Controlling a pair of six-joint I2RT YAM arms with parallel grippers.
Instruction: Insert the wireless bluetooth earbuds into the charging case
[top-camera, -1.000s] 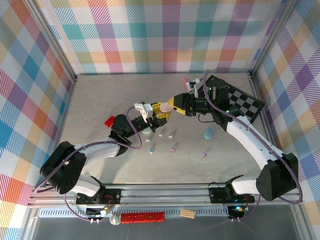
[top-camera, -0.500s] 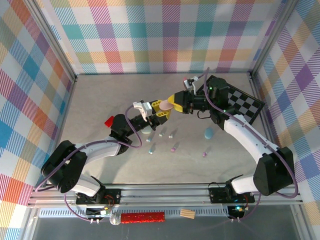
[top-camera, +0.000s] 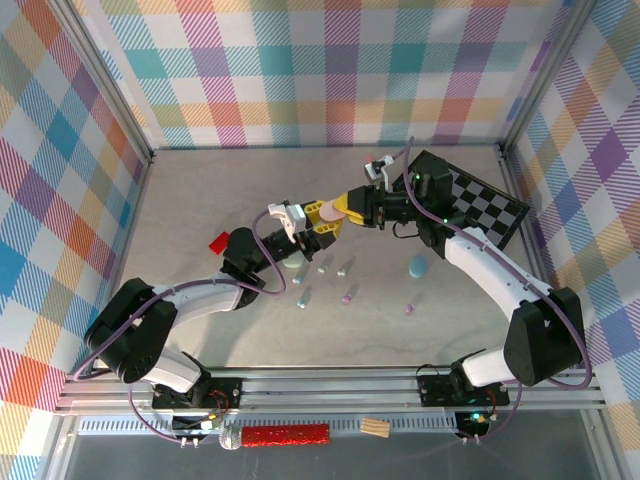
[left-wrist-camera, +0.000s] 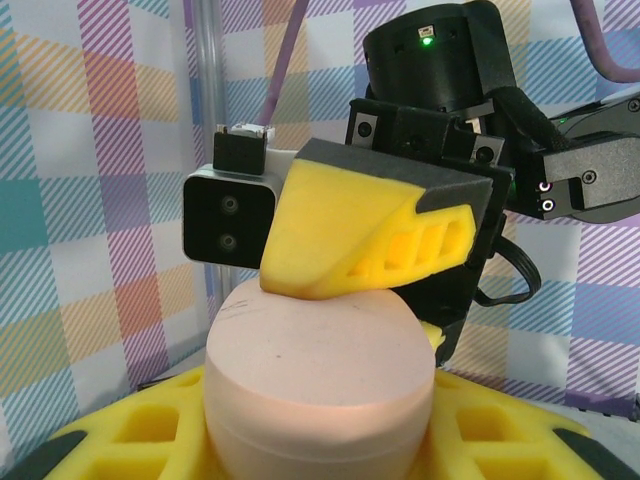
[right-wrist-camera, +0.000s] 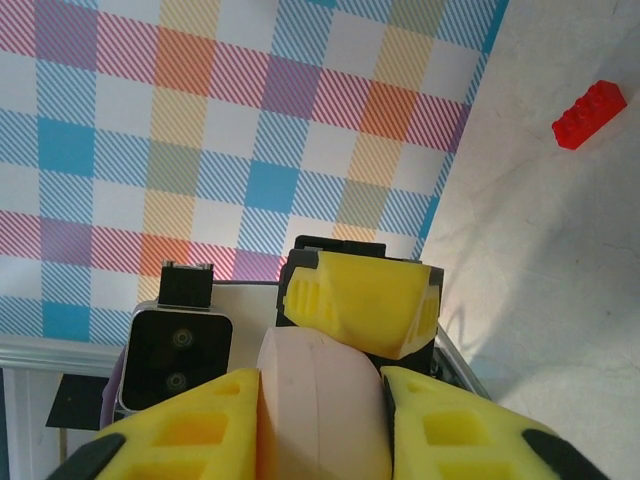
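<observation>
Both arms stretched inward, grippers nose to nose at pink case (top-camera: 327, 210). Left gripper (top-camera: 322, 222) clamps it; right gripper (top-camera: 341, 207) presses fingers on its opposite faces.

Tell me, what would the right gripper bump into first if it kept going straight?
The right gripper would hit the pink case between its fingers first; the left gripper holding it comes next, probably.

My fingers (left-wrist-camera: 340, 230) are yellow with dark backs, the case (left-wrist-camera: 320, 380) pale pink. Walls (top-camera: 330, 70) are pastel plaid, the brick (right-wrist-camera: 590, 115) red, the board (top-camera: 490, 205) black-and-white checked.
</observation>
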